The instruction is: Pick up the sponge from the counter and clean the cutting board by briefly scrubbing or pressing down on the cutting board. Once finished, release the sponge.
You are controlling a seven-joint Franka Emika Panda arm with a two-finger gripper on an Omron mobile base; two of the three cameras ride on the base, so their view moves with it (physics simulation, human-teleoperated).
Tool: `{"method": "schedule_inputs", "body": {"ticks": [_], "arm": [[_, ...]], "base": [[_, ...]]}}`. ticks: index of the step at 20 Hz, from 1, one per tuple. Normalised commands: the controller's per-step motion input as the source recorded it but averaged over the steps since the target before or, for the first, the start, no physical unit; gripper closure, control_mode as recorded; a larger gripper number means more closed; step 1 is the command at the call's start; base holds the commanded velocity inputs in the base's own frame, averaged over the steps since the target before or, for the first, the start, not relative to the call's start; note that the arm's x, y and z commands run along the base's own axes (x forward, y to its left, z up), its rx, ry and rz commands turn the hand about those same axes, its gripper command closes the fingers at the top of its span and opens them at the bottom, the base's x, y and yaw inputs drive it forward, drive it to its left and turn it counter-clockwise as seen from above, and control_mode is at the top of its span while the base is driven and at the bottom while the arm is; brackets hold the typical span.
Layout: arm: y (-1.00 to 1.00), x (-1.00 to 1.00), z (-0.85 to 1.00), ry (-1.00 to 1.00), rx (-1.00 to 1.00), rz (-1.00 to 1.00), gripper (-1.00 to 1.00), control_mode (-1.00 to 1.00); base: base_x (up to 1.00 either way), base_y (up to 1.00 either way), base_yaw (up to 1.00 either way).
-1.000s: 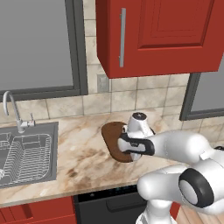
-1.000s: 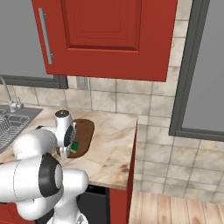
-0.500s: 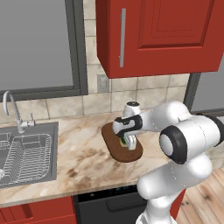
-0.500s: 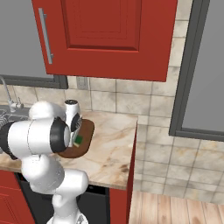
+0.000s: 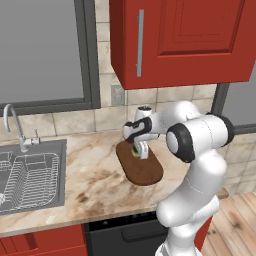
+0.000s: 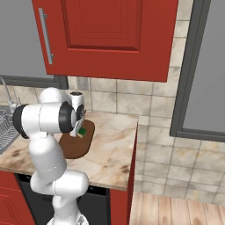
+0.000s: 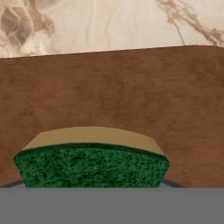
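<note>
Now the gripper [image 5: 138,150] holds the sponge [image 7: 92,168] (green face twd hand camera), low over the cutting board's [image 5: 145,170] wall-side end; board's long axis runs away twd counter [image 5: 95,185] front, directly below.

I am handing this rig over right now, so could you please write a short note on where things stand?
Gripper: shut on the sponge, over the far end of the board.
Sponge: held low at the board, green layer facing the hand camera, yellow layer beyond it; contact with the wood cannot be told.
Board: flat on the counter, right of the sink.
Done: sponge picked up and brought to the board.
Left: press or scrub briefly, then release the sponge.
</note>
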Motion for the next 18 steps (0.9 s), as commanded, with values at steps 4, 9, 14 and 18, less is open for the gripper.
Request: {"method": "schedule_inputs", "body": {"ticks": [4, 9, 14, 18], "arm": [[0.19, 0.60, 0.00, 0.00, 0.00, -0.02, 1.00, -1.00], [0.23, 0.60, 0.00, 0.00, 0.00, -0.01, 1.00, -1.00], [0.21, 0.50, 0.00, 0.00, -0.01, -0.01, 1.00, -1.00], [0.21, 0.33, 0.00, 0.00, -0.02, -0.03, 1.00, -1.00]], "base": [[0.00, 0.00, 0.00], [0.00, 0.00, 0.00], [0.00, 0.00, 0.00], [0.00, 0.00, 0.00]]}}
